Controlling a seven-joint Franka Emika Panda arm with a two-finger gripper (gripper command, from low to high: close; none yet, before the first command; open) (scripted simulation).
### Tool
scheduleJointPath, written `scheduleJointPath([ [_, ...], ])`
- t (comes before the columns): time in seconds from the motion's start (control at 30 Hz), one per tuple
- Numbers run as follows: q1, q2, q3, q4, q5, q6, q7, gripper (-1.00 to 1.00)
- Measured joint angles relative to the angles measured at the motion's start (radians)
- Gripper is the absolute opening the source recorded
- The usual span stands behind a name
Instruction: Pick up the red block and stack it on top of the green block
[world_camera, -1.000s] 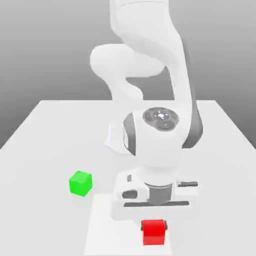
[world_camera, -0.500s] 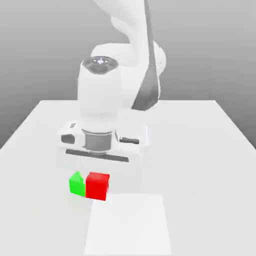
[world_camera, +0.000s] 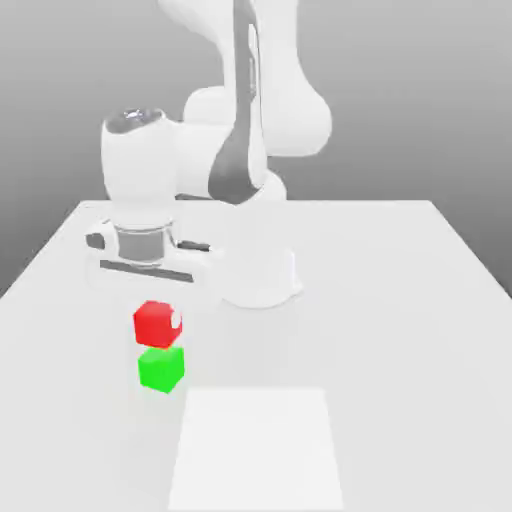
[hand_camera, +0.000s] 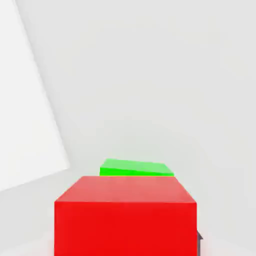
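Note:
The red block (world_camera: 155, 323) hangs under my hand in the exterior view, with my gripper (world_camera: 158, 322) shut on it; one white fingertip (world_camera: 176, 322) shows at its side. The green block (world_camera: 161, 368) sits on the white table directly below it. Their edges meet in this view, and I cannot tell whether they touch. In the hand view the red block (hand_camera: 125, 217) is close up, and a strip of the green block's top (hand_camera: 135, 167) shows beyond it.
A paler square patch (world_camera: 255, 450) lies on the table (world_camera: 400, 300) toward the front, just to the exterior view's right of the green block, and also shows as the pale patch (hand_camera: 25, 100). The arm's base (world_camera: 262, 275) stands behind the blocks.
The arm has swung to the exterior view's left with the red block. It carried the block from the pale patch, past the green block's side, up to a spot above the green block.

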Motion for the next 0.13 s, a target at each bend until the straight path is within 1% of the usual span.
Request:
scheduleJointPath([
  [0.03,0.006,0.035,-0.003,0.001,0.014,0.034,-0.009,-1.00],
  [0.07,0.012,0.065,-0.005,0.001,0.025,0.063,-0.017,1.00],
  [0.13,0.013,0.065,-0.005,0.001,0.025,0.063,-0.017,1.00],
])
